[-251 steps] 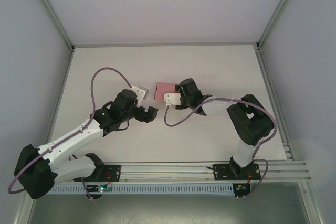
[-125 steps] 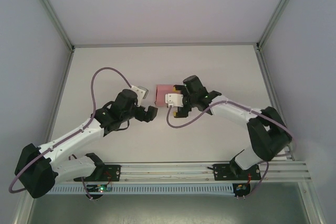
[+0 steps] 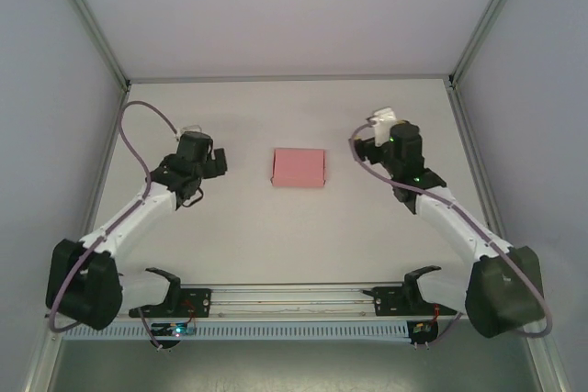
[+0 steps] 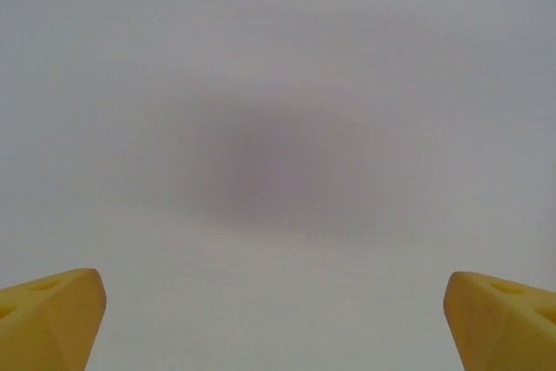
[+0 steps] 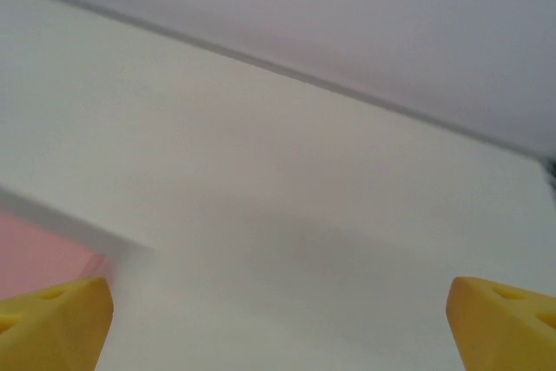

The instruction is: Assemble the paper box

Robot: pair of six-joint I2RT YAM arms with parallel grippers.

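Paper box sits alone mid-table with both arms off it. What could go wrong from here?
1. The paper box lies loose on the table, nothing gripping it; thin card could spring open, and the top view cannot confirm its flaps are locked.
2. The left gripper and right gripper stand wide open on either side; an approach may shove or crush it.

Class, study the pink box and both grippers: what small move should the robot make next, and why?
Probably retreat to rest; the job looks done. The paper box lies on the table as a closed rectangle, no loose flap visible from above; the left gripper and right gripper are open, apart from it on either side.
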